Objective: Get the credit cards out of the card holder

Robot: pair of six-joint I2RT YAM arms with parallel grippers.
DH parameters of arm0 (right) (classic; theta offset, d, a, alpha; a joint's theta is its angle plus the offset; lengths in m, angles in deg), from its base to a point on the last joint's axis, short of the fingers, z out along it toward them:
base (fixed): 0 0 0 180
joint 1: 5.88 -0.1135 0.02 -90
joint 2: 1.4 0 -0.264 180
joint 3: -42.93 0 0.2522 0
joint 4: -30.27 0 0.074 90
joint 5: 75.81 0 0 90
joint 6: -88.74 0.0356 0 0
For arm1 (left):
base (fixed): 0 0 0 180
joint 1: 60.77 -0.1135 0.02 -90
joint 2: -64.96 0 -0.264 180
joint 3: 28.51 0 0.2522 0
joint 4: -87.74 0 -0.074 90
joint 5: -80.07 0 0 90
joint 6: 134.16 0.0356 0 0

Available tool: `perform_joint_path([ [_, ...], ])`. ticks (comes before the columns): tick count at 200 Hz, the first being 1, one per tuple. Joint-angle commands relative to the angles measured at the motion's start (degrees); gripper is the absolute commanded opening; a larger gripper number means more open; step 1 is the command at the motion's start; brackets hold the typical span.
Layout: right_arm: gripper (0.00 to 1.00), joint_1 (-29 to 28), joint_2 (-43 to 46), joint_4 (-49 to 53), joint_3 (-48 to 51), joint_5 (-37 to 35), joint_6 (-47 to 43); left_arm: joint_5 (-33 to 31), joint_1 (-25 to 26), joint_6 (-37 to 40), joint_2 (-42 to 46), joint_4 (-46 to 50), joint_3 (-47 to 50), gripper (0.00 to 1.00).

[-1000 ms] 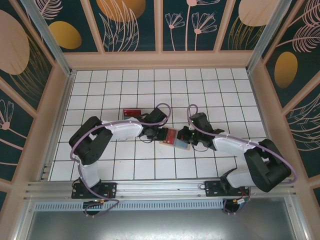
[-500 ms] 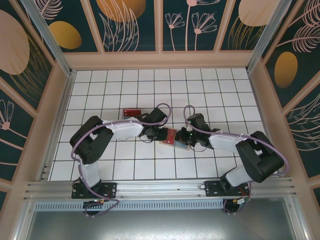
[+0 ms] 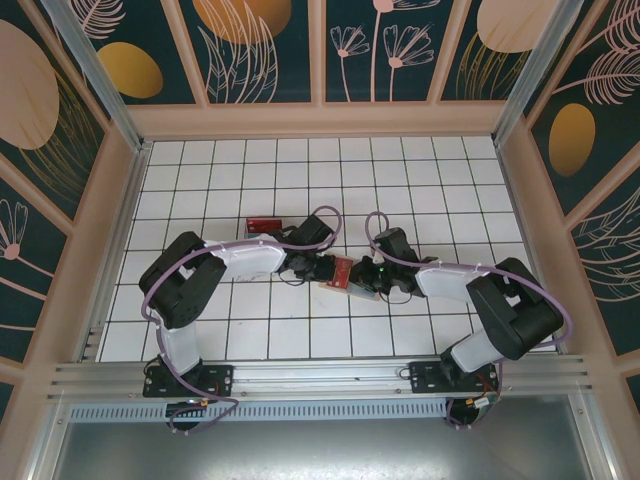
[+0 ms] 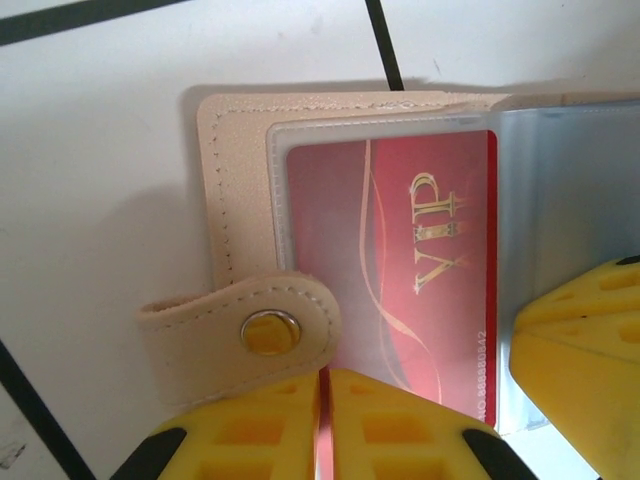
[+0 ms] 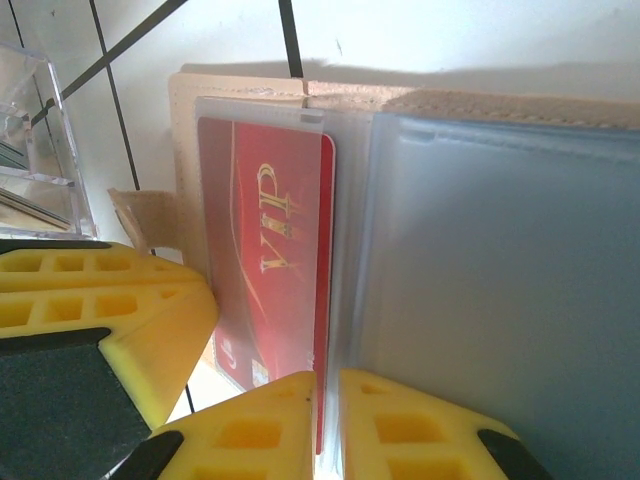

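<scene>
Card holder (image 3: 345, 272) lies open on the white tiled surface (image 4: 100, 120) between the two arms, and over the last second it has stayed in place. The right arm has folded its elbow in closer to the middle. That reads as the right side working at the red card (image 4: 390, 260) while the left steadies the holder, though the card still sits almost wholly inside its pocket, so nothing is out yet.

In the left wrist view, the left jaws are clenched to a thin slit on the holder's near edge, beside the strap (image 4: 270, 330). In the right wrist view, the right jaws are pinched nearly shut at the red card's long edge, seemingly gripping it with the sleeve (image 5: 480, 280).

The holder is soft tan leather-like material with stitched borders and rounded corners. Its strap ends in a shiny metal snap. The sleeve is limp, cloudy, bluish plastic. The card is stiff and glossy, with gold "VIP" lettering.
</scene>
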Motion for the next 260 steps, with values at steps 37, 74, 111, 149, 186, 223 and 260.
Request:
perform_joint_path([
  [37, 0.14, -0.5, -0.7, -0.3, -1.5, -0.2, 0.3, -0.5, -1.4, -0.2, 1.8, 1.8, -0.4, 0.15],
  [74, 0.14, -0.4, -1.0, -0.5, -1.6, -0.1, 0.3, 1.8, -1.4, -0.7, 0.5, 0.6, 0.6, 0.15],
  [111, 0.16, -0.5, -1.5, -0.8, -1.7, 0.2, 0.4, 3.6, -1.4, -1.0, -0.6, -0.5, 1.2, 0.16],
  [149, 0.18, -0.4, -1.9, -1.0, -1.7, 0.3, 0.4, 4.1, -1.4, -1.0, -1.6, -0.4, 1.4, 0.16],
  [186, 0.19, -0.5, -2.5, -1.3, -2.0, 0.7, 0.4, 4.7, -1.2, -1.0, -2.1, -0.4, 1.1, 0.17],
  [223, 0.19, -0.5, -3.3, -1.4, -2.3, 1.1, 0.2, 4.7, -0.6, -0.6, -2.9, 0.8, 0.0, 0.17],
  [260, 0.19, -0.4, -3.6, -1.5, -2.3, 1.2, 0.2, 5.1, -0.6, -0.9, -3.0, 0.4, 0.2, 0.17],
])
